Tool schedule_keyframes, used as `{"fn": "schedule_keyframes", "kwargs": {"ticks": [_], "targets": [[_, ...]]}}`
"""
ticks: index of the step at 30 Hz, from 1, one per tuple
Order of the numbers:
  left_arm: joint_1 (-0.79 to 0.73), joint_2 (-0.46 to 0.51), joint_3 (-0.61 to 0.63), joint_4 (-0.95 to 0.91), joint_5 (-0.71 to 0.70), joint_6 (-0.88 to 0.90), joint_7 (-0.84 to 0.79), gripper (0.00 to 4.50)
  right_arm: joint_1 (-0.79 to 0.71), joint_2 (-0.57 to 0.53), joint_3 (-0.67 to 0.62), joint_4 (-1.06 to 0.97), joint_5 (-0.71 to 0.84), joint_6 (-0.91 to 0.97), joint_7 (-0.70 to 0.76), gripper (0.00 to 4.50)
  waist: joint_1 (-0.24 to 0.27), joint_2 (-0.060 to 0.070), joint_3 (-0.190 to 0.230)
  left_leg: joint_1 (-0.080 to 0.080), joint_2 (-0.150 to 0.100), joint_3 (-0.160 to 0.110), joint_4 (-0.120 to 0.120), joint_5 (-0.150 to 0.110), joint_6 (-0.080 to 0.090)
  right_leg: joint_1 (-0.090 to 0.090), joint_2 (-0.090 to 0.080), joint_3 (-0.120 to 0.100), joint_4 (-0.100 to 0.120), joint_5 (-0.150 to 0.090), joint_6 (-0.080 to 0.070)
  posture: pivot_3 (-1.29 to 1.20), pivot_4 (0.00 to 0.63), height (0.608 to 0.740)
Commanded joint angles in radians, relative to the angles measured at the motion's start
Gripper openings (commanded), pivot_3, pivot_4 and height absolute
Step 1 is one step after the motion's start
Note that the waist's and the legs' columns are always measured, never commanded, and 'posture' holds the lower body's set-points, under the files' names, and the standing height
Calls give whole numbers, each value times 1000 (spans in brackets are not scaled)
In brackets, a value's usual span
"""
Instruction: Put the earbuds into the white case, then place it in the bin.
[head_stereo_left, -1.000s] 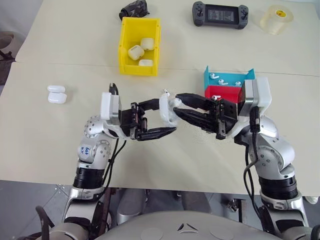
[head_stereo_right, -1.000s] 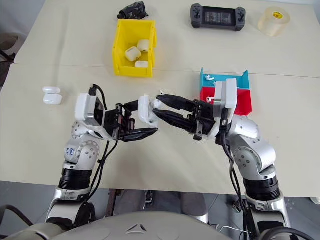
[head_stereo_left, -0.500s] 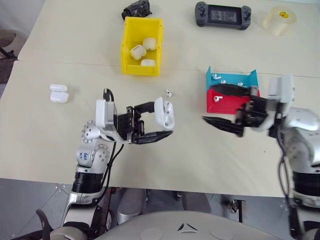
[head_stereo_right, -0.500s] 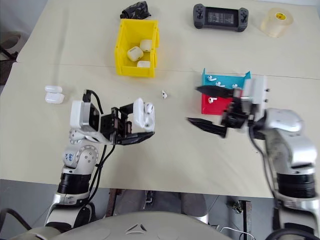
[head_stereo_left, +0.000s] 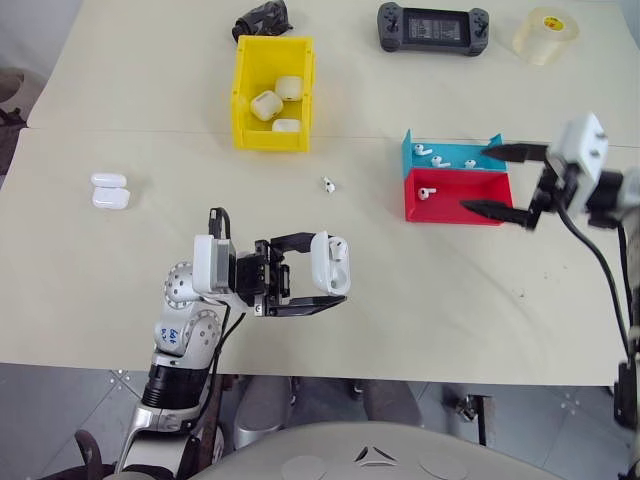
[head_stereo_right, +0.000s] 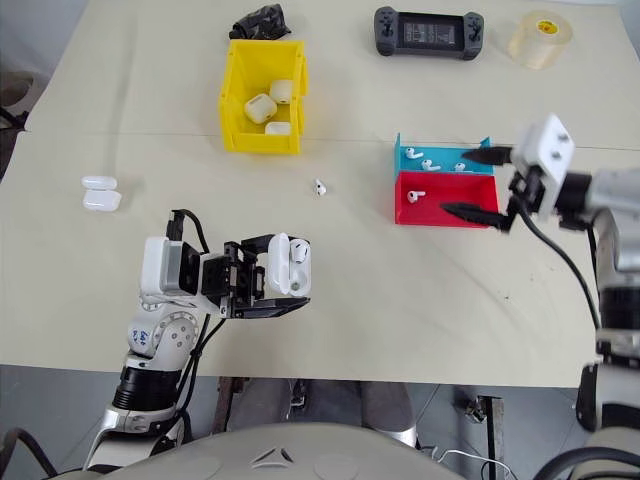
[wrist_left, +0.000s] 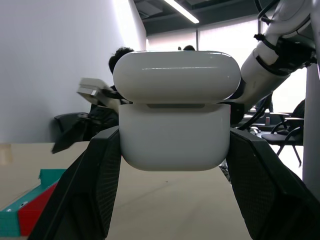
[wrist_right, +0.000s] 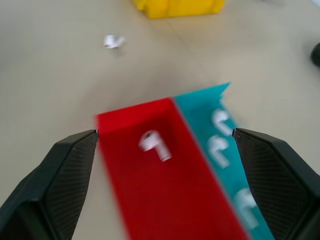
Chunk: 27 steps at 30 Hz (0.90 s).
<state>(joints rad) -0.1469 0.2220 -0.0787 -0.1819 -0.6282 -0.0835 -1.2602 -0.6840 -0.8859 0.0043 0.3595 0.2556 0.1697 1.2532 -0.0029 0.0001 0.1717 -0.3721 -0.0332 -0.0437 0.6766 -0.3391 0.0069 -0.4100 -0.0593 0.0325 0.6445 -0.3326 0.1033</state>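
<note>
The left gripper (head_stereo_left: 322, 277) clamps the white case (head_stereo_left: 330, 264) above the table, lid up, with what looks like one earbud seated. The right gripper (head_stereo_left: 497, 180), fingers spread and empty, hangs over the red tray (head_stereo_left: 455, 205), where an earbud (head_stereo_left: 429, 192) lies; filling the case, closing it and reaching the yellow bin (head_stereo_left: 244, 100) all remain.

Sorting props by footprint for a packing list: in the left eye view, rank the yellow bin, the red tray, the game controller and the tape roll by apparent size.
1. Yellow bin
2. Game controller and red tray: look alike, not ranked
3. Tape roll
</note>
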Motion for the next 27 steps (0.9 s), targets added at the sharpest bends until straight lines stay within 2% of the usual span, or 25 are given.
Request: {"fn": "schedule_keyframes", "kwargs": {"ticks": [1, 7, 12, 17, 25, 27], "targets": [[-6, -43, -10, -32, -20, -28, 34, 2773, -198, -4, 125, 136, -170, 49, -12, 4490, 0, 0, 0, 0, 0, 0, 0, 0, 0, 0, 0, 0, 0, 0, 0, 0, 150, 740], [0, -52, -32, -15, -5, -34, 28, 2773, -469, 71, 286, 413, -369, 68, -22, 4490, 3, 0, 0, -2, -1, 0, -3, -1, 0, -3, -1, -1, -1, 0, 0, 0, 150, 740], [-9, -53, -33, 5, -5, -38, 27, 2773, -590, 162, 349, 609, -472, 5, -59, 4490, -1, 0, 0, -3, -2, 0, -5, -1, 1, -5, -1, -1, -2, 0, 0, 0, 150, 740], [-27, -61, -37, 28, -1, -45, 28, 2773, -661, 230, 383, 764, -538, -70, -66, 4490, -1, 0, 0, -3, -2, 0, -2, 0, 0, -5, -1, -1, 0, 0, 0, 0, 150, 740], [-20, -61, -32, 25, 7, -57, 40, 2773, -684, 284, 400, 867, -610, -131, -72, 4490, -3, 0, 0, -3, -2, 0, -1, 0, 0, -5, -1, -2, 1, 0, 0, 0, 150, 740], [-17, -58, -28, 19, 6, -58, 45, 2773, -685, 289, 399, 884, -624, -144, -82, 4109, -4, 0, 0, -3, -2, 0, -1, 0, 0, -5, -1, -2, 1, 0, 0, 0, 150, 740]]}}
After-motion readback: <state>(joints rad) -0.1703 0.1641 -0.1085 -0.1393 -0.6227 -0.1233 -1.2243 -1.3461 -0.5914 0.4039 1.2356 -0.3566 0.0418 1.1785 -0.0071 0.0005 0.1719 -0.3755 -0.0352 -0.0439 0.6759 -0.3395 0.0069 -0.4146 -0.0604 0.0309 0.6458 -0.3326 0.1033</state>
